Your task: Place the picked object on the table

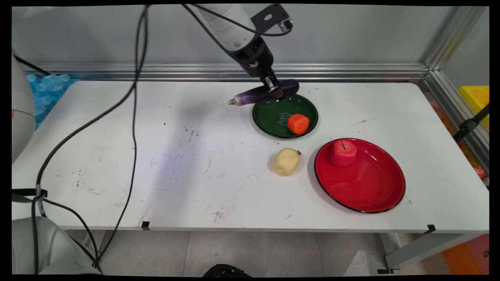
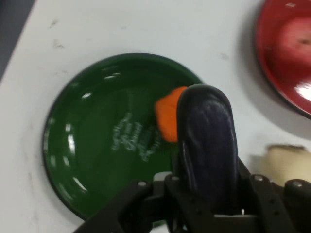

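My gripper (image 1: pixel 274 89) is shut on a long purple eggplant (image 1: pixel 261 93), held lying level in the air above the far rim of the green plate (image 1: pixel 271 115). An orange carrot piece (image 1: pixel 298 123) lies on that plate's right side. In the hand view the eggplant (image 2: pixel 208 150) stands up between my fingers, with the green plate (image 2: pixel 97 141) below it and the carrot piece (image 2: pixel 166 118) partly hidden behind it.
A pale potato (image 1: pixel 286 161) lies on the table in front of the green plate. A red plate (image 1: pixel 371 183) at the right carries a red apple (image 1: pixel 343 152). Black cables (image 1: pixel 133 117) hang across the table's left half. The wall rail runs close behind the gripper.
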Action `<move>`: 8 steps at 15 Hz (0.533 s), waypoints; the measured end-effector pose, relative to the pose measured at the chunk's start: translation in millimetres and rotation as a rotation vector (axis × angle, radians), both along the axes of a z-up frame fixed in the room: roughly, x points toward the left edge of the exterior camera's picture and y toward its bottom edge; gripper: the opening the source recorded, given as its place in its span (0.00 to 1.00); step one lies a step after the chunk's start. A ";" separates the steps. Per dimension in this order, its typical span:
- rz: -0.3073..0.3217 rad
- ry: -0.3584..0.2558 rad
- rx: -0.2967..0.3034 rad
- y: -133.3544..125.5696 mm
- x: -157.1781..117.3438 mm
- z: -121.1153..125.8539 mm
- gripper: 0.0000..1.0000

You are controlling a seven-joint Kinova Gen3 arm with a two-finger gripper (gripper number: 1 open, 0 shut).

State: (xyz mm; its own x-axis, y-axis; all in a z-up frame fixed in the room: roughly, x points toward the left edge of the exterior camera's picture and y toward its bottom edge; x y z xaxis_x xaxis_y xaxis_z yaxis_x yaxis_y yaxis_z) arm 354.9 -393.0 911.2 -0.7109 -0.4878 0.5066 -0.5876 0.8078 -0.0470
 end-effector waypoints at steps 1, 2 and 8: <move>-0.029 0.001 -0.001 9.0 2.0 4.9 0.00; -0.057 0.003 -0.001 18.6 3.9 9.0 0.00; -0.220 0.024 0.017 83.1 0.1 18.7 0.00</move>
